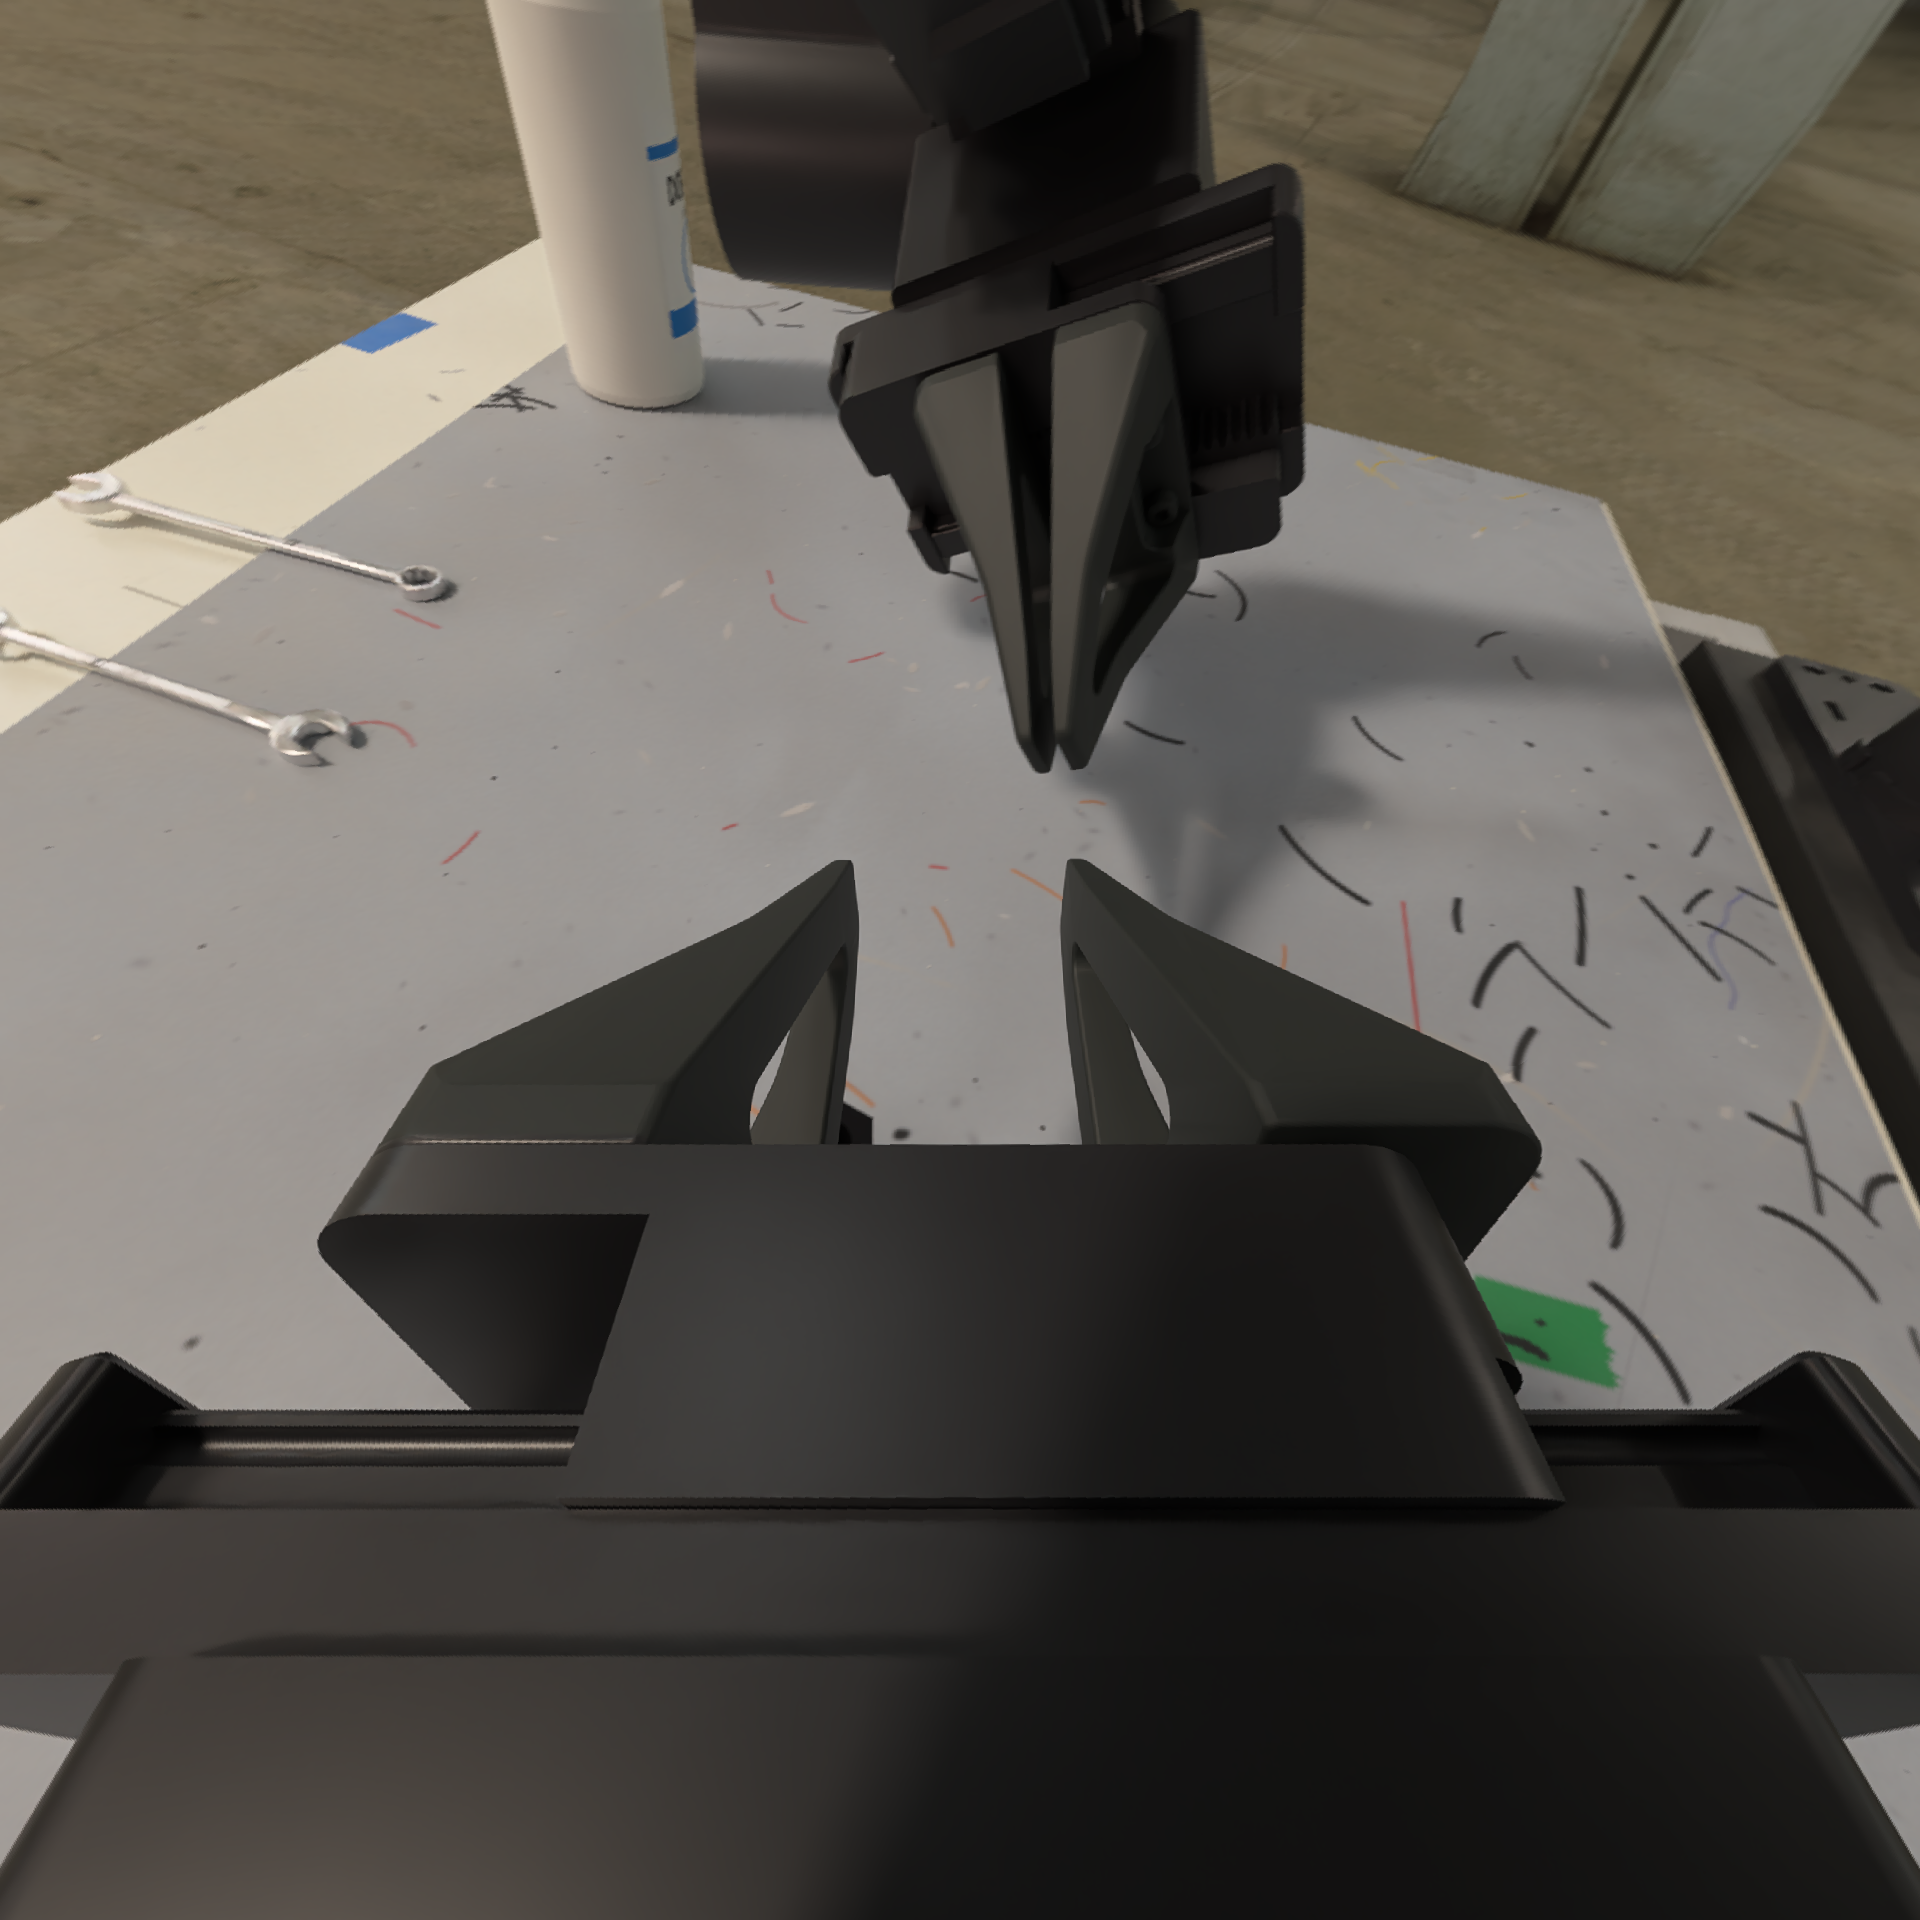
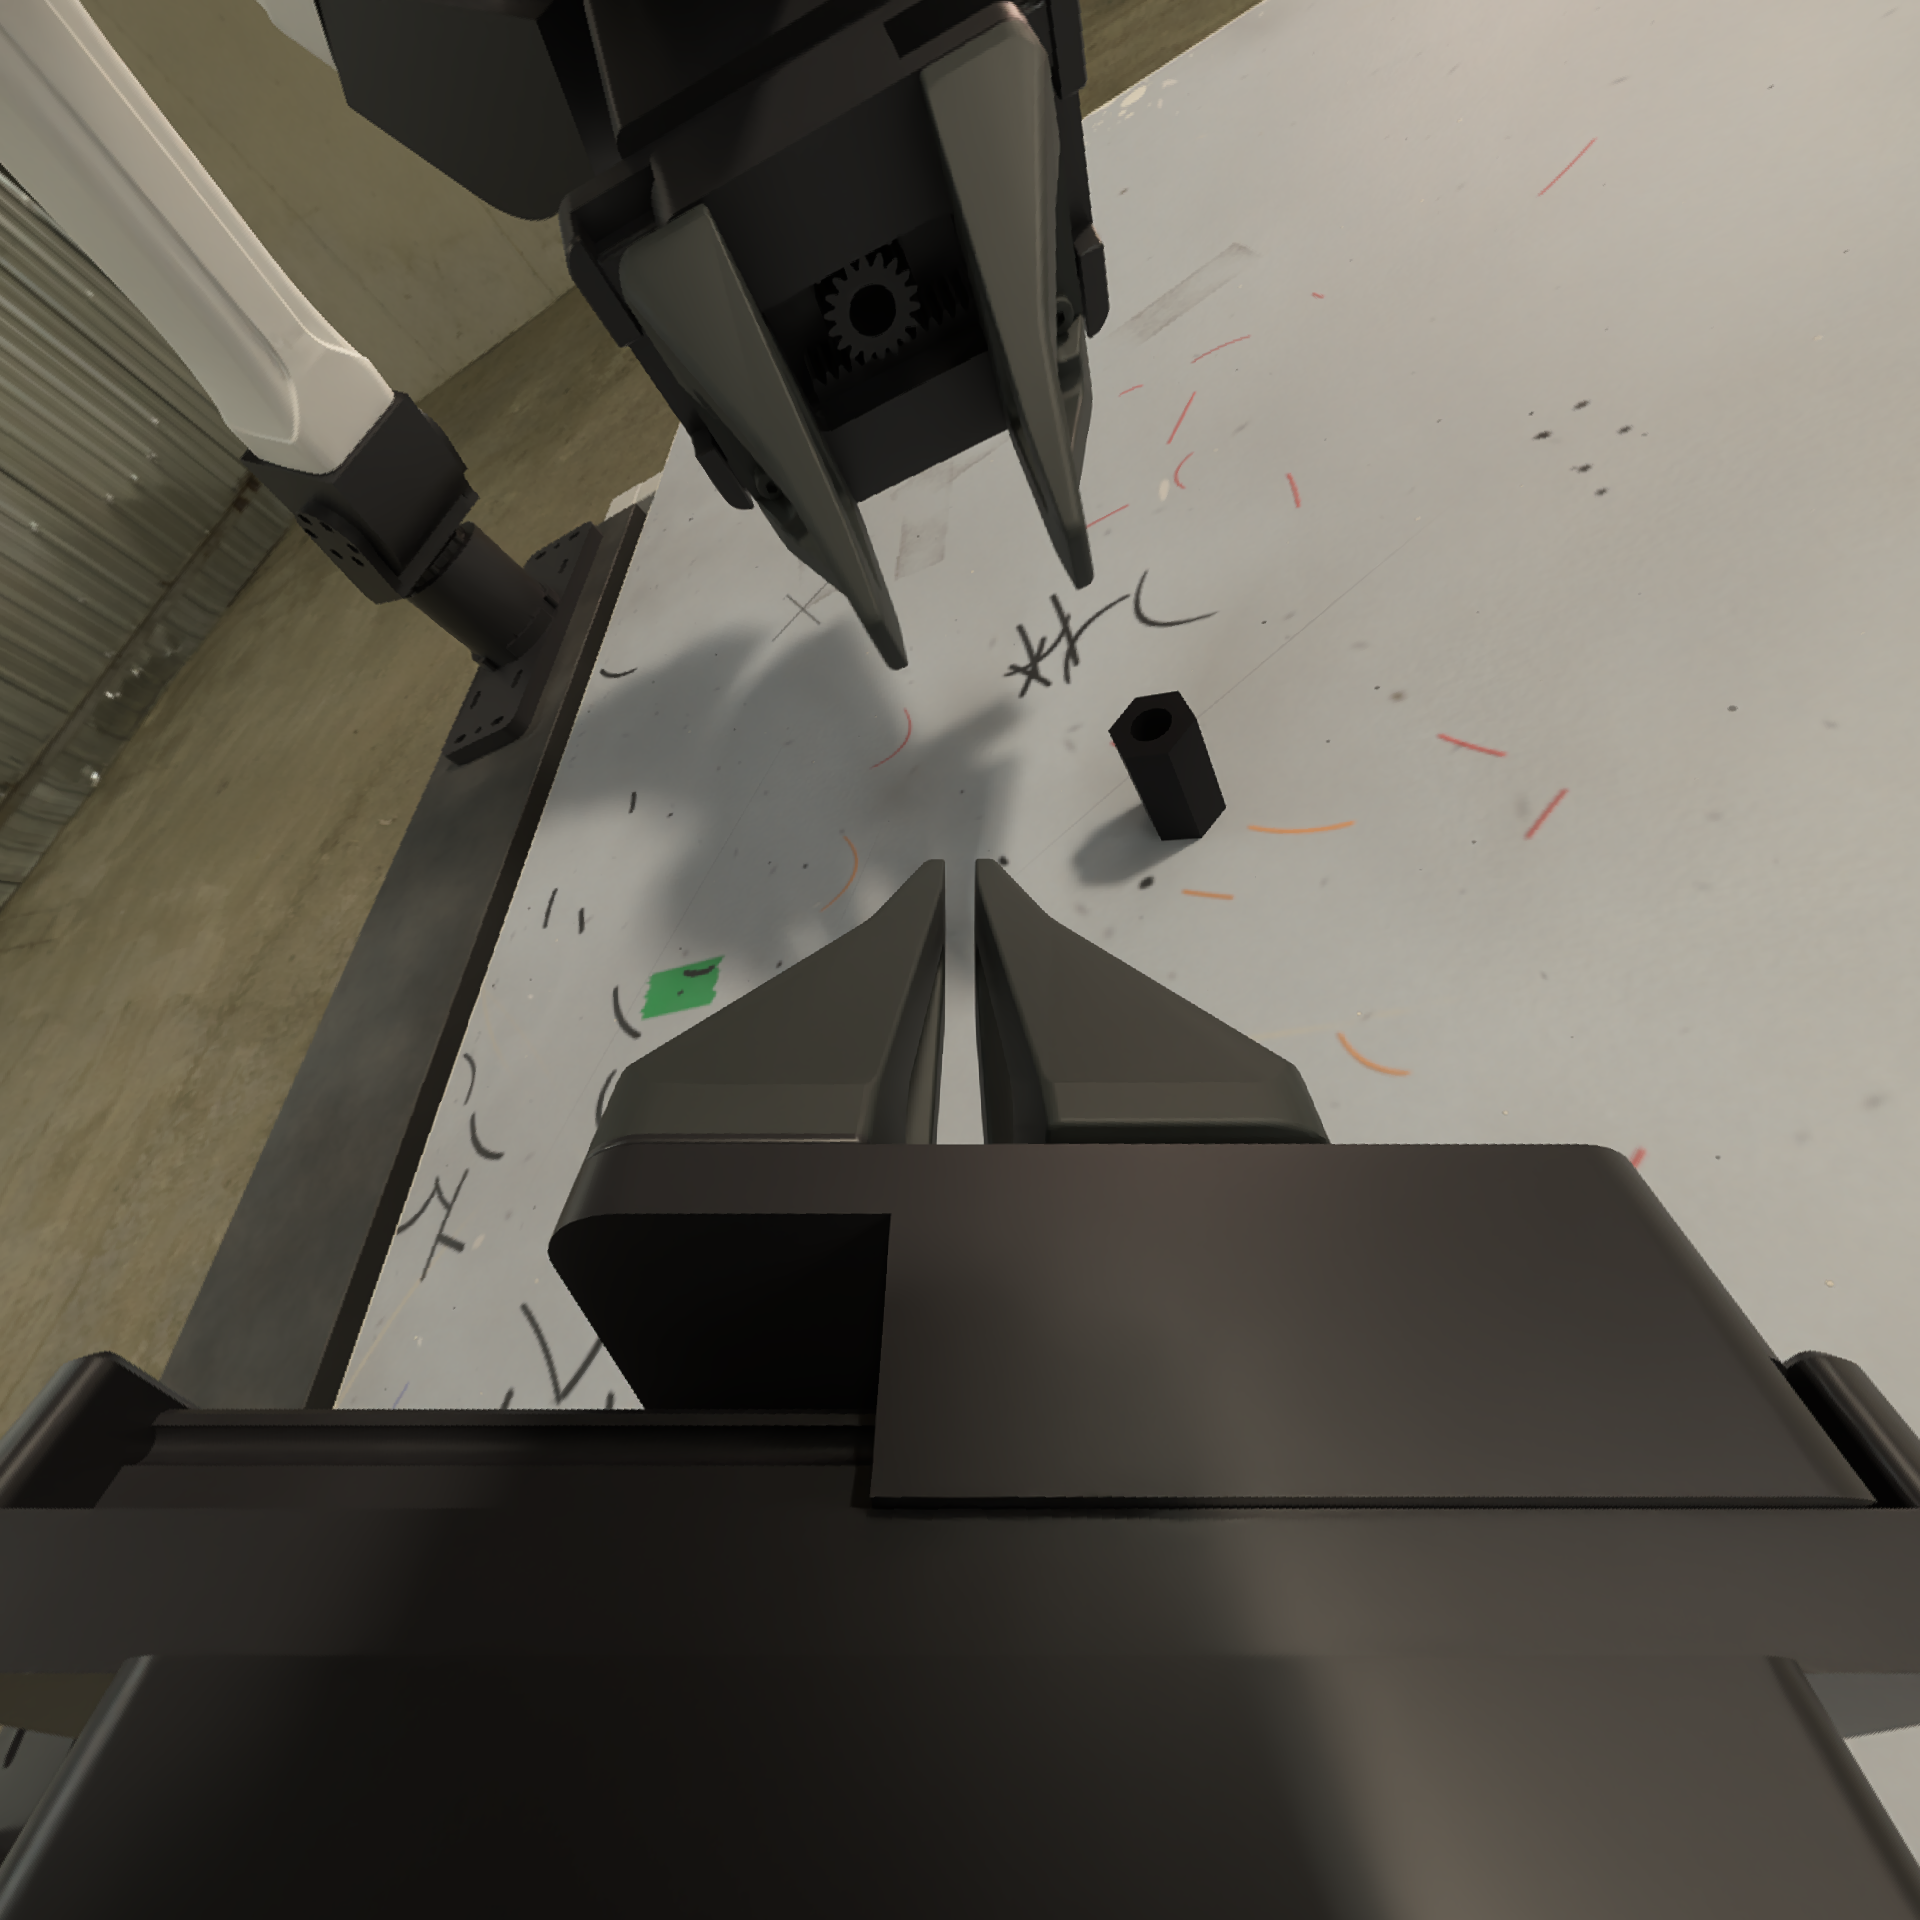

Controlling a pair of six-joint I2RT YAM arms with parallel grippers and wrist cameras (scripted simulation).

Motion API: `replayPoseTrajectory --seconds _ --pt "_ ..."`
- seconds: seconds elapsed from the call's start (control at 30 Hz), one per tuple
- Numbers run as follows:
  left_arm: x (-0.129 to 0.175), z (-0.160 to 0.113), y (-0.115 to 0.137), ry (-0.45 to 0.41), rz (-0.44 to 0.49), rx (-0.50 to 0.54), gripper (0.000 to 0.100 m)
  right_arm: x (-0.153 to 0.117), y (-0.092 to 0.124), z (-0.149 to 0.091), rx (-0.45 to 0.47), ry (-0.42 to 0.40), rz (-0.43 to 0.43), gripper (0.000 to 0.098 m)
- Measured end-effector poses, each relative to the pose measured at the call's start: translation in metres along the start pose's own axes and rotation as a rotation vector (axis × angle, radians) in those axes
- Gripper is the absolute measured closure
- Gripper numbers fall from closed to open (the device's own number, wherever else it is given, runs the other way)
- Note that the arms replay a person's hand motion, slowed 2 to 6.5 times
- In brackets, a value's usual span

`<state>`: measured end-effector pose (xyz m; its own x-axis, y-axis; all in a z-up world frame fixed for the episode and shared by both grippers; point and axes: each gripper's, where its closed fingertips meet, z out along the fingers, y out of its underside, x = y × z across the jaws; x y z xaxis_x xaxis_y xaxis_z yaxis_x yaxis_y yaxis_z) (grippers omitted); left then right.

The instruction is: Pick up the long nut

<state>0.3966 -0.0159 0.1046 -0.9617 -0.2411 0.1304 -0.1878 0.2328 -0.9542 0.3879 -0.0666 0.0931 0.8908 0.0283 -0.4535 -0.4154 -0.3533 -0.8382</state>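
Observation:
The long nut (image 2: 1166, 764) is a black hexagonal sleeve standing upright on the grey table, seen only in the right wrist view, right of centre. My right gripper (image 2: 959, 865) is shut and empty, its tips a little left of and nearer than the nut. It also shows in the left wrist view (image 1: 1055, 764), pointing down above the table. My left gripper (image 1: 958, 868) is open and empty. In the right wrist view it (image 2: 987, 623) hangs above the table just beyond and left of the nut. The nut is hidden in the left wrist view.
Two silver wrenches (image 1: 260, 540) (image 1: 187, 691) lie at the left. A white cylindrical container (image 1: 608, 197) stands at the far edge. A green tape patch (image 1: 1548, 1335) marks the table (image 1: 623, 831). A black mounting rail (image 2: 436, 987) with the arm base (image 2: 416, 540) runs along the table's side.

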Motion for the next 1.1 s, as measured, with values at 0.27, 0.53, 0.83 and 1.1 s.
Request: replayPoseTrajectory --seconds 0.27,0.53,0.83,1.1 --pt "-0.019 -0.014 0.016 -0.115 0.045 -0.082 0.062 0.003 0.003 0.000 -0.010 0.027 -0.033 0.0931" --pt "-0.030 -0.012 0.032 -0.168 0.072 -0.190 0.058 0.008 0.004 0.003 -0.020 0.074 -0.085 0.0931" --pt "-0.032 -0.003 0.053 -0.165 0.080 -0.288 0.056 0.011 0.002 0.005 -0.015 0.125 -0.173 0.0930" --pt "-0.034 0.000 0.058 -0.162 0.078 -0.300 0.058 0.012 0.000 0.007 -0.008 0.148 -0.215 0.0930"
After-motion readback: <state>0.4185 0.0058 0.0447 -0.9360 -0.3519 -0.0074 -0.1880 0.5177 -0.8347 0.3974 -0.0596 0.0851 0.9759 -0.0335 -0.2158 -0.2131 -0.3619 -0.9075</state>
